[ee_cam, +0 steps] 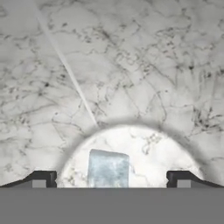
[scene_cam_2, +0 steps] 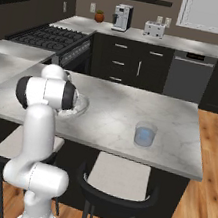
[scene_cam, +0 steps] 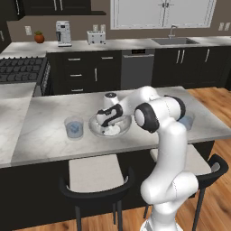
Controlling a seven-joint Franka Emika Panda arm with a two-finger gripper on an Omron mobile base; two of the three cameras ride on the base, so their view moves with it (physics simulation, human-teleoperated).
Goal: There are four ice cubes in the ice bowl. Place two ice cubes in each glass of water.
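Dark kitchen cabinets and a stove form the backdrop; in front lies a pale marbled stone tabletop that carries everything the task needs. Near the middle of the left base view sits the wide, shallow, mottled grey-white ice bowl, with the white robot arm bent over it so that the dark two-finger claw hangs just above the bowl's inside. The claw is spread open: in the hand view its two dark tips stand far apart at the bottom, with one small pale-blue translucent ice cube lying between them on the bowl's floor, ungripped. That straddling pose looks chosen so the fingers can drop on either side of the cube. A short clear bluish glass of water waits left of the bowl, close enough for a short carry. The second glass stands well apart at centre right of the right base view.
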